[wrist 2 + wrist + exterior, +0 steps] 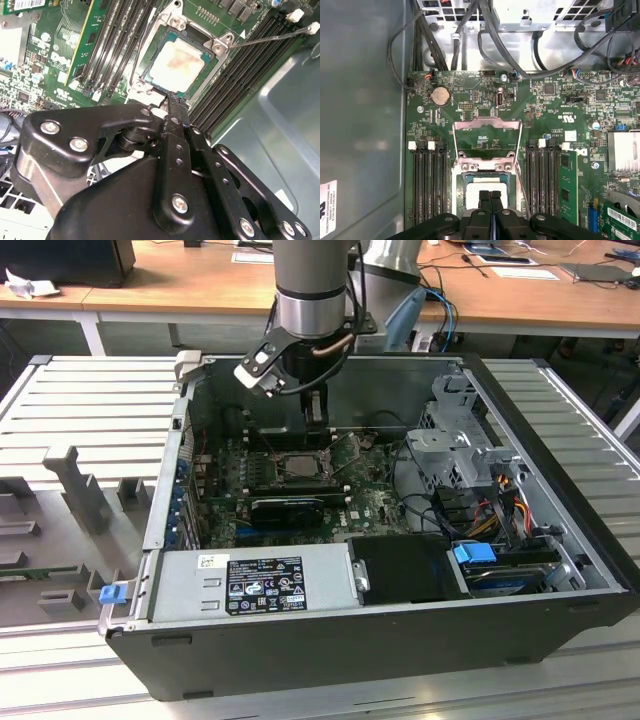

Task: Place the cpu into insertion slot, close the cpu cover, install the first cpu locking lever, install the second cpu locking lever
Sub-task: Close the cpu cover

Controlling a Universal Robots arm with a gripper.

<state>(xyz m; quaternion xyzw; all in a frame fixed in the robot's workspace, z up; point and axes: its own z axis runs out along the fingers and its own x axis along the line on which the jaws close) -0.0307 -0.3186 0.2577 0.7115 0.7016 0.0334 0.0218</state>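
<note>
1. Starting at the exterior view's left: a ribbed metal table (90,400) with some grey moulded fixtures (75,485) sitting on it, just beside the open PC case (400,640). There's a little blue clip (113,592) at the case's near corner.
2. Inside the case on that side is the grey power supply (250,580), lying along the near wall with the green motherboard (225,510) behind it.
3. Around the middle, the arm (312,290) comes straight down into the case. Its gripper (315,423) hangs right over the socket area. In both wrist views the two black fingertips (485,197) are pressed together, so the pincer is closed and I can't see anything pinched in it. The tips sit at the near edge of the chip; can't tell if they actually touch it.
4. The cpu (177,62) is already lying flat in the insertion slot (461,187), pale top facing up.
5. The cpu cover (487,122) is flipped open on the right side of the slot, not down over the chip.
6. A thin metal lever (270,37) sticks out free over the long black memory slots (542,185).
7. At the exterior view's right there's a metal drive cage (450,445), a tangle of cables (500,495) and a blue-tabbed drive (475,555).
</note>
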